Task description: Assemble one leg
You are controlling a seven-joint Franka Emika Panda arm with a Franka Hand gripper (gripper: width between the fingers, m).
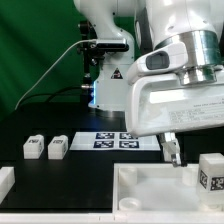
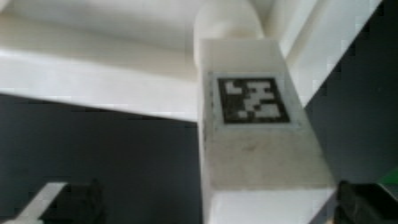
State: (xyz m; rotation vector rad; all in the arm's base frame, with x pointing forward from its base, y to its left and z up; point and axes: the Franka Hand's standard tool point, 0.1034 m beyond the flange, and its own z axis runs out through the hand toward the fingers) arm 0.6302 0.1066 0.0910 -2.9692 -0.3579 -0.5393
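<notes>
My tool (image 2: 217,203) is spread, its fingers (image 2: 54,203) on either side of the leg (image 1: 210,171) without touching it. The leg stands upright at the white tray's (image 1: 150,186) rim, on the exterior view's right. Further off, the marker board (image 1: 118,140) lies on the tabletop (image 1: 90,165).

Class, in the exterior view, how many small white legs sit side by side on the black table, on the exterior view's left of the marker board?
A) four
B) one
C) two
C: one leg and a second leg sit next to each other there, on the exterior view's left of the marker board.
</notes>
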